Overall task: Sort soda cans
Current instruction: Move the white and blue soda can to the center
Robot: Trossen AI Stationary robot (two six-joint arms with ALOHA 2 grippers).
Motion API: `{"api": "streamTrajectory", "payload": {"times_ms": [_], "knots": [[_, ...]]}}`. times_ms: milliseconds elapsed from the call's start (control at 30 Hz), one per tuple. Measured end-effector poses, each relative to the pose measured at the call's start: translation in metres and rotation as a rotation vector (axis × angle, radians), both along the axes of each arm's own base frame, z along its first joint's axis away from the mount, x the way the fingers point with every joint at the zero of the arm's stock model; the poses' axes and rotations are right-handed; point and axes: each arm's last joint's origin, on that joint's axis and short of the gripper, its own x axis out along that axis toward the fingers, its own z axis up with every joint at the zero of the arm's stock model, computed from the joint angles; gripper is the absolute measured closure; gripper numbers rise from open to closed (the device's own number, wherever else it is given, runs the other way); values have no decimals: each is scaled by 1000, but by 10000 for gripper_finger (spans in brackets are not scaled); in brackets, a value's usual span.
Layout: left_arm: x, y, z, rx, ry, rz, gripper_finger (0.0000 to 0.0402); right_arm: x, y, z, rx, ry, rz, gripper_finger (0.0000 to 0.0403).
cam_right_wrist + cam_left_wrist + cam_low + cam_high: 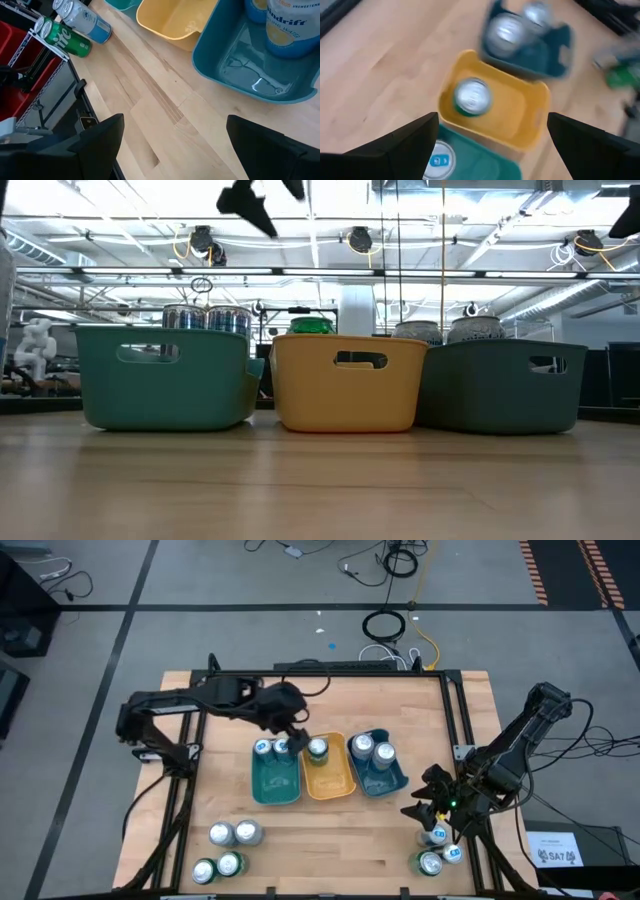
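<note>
Left tool [293, 732] open above upright soda cans [272, 748].

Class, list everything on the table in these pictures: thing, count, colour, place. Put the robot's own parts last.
Teal tray: one, left of the row; two cans inside.
Yellow tray: one, middle; one green can.
Blue tray: one, right; two cans.
Loose cans, left: four, green and blue, near edge.
Loose cans, right: about three, near right corner.
Table: one, wooden.
Left pincer: open, above teal and yellow trays.
Right pincer: open, above right cans.
</note>
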Motion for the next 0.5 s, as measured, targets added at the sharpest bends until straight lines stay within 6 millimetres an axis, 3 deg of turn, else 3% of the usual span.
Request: {"api": "streamTrajectory", "payload": {"times_ms": [133,300,500], "knots": [[-11,-6,12,12,-48,-77,20,0,0,0,-5,-6,-5,57],[-16,-21,11,70,-1,-205,20,2,-2,0,-10,-16,-23,57],[-16,-54,-20,112,90,-321,20,7,-5,0,-18,-32,-72,57]]}}
